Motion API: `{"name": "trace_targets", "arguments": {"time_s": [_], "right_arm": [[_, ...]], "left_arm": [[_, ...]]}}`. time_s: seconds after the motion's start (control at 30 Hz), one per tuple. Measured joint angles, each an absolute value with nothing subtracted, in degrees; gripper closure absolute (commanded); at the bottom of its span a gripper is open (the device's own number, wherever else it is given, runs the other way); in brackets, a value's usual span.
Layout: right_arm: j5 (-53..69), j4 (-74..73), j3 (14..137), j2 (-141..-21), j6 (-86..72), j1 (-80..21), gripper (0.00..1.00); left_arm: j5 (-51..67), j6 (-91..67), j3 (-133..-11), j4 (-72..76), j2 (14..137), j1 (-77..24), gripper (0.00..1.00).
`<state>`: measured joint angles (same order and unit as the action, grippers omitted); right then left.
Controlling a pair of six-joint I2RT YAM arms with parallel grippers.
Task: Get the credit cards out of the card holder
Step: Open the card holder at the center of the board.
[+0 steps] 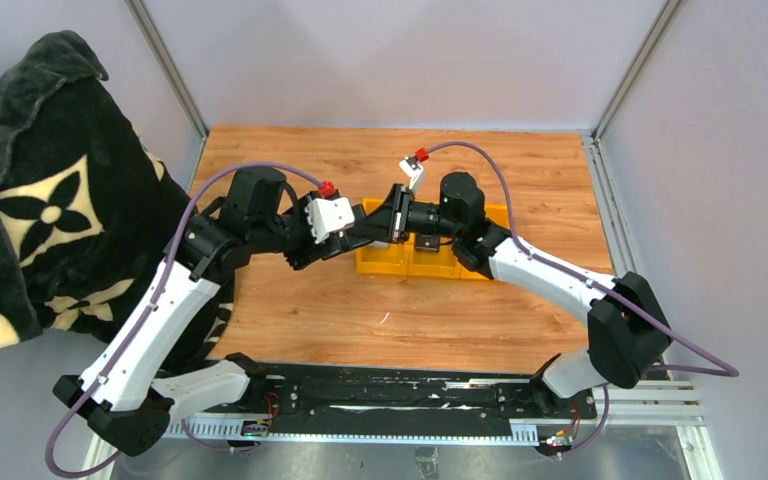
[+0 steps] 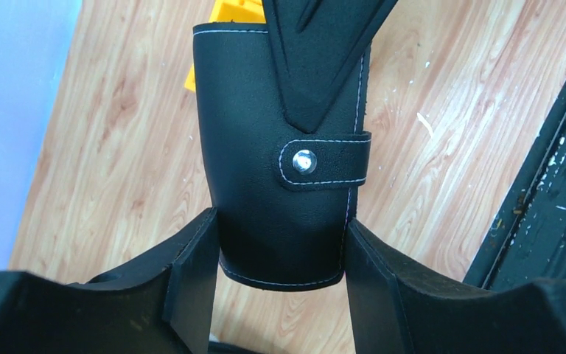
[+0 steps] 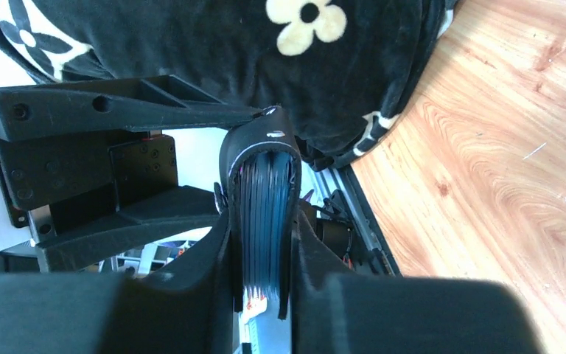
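The black card holder hangs in the air between both grippers, its strap tab snapped shut. My left gripper is opening around its lower end, one finger on each side edge. My right gripper is shut on its flat faces; one of its fingers lies over the front. In the right wrist view the holder is edge-on, with thin bluish-grey layers packed inside; I cannot tell cards from pleats. In the top view the grippers meet at the holder.
Yellow bins sit on the wooden table under the grippers, also in the left wrist view. A black blanket with cream flowers is draped at the left. A black rail runs along the near edge.
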<state>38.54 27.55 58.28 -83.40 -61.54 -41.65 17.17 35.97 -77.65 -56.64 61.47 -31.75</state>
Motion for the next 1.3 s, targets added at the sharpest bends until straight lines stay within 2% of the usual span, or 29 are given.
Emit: {"name": "trace_targets", "arguments": {"time_s": [0.07,0.17,0.4,0.7,1.03,1.2,1.3], "right_arm": [[38.85,27.33,58.28,-83.35,-61.19,-41.63,1.00],[39.83,23.99,58.39,-82.08,-55.83,-41.63,1.00],[42.30,6.76,62.02,-76.93,-31.73,-41.63,1.00],[46.00,-3.79,64.03,-72.29,-12.91,-44.60,1.00],[46.52,-8.32,64.99,-70.13,-5.48,-46.19,1.00],[46.52,-11.20,66.50,-70.15,-3.97,-46.63,1.00],[46.52,-12.40,67.18,-70.37,-3.20,-47.22,1.00]], "left_arm": [[17.58,35.97,-76.75,-55.96,60.45,-31.75,0.32],[19.86,35.57,-76.12,-56.75,59.48,-31.75,0.29],[28.42,30.81,-78.06,-60.75,58.98,-31.99,0.29],[38.52,21.56,-80.77,-62.30,60.73,-32.01,0.33],[45.21,16.49,-78.35,-61.78,60.82,-32.01,0.48],[46.37,16.05,-77.19,-61.14,60.82,-32.01,0.49],[46.87,16.03,-76.62,-60.84,60.88,-32.01,0.40]]}}
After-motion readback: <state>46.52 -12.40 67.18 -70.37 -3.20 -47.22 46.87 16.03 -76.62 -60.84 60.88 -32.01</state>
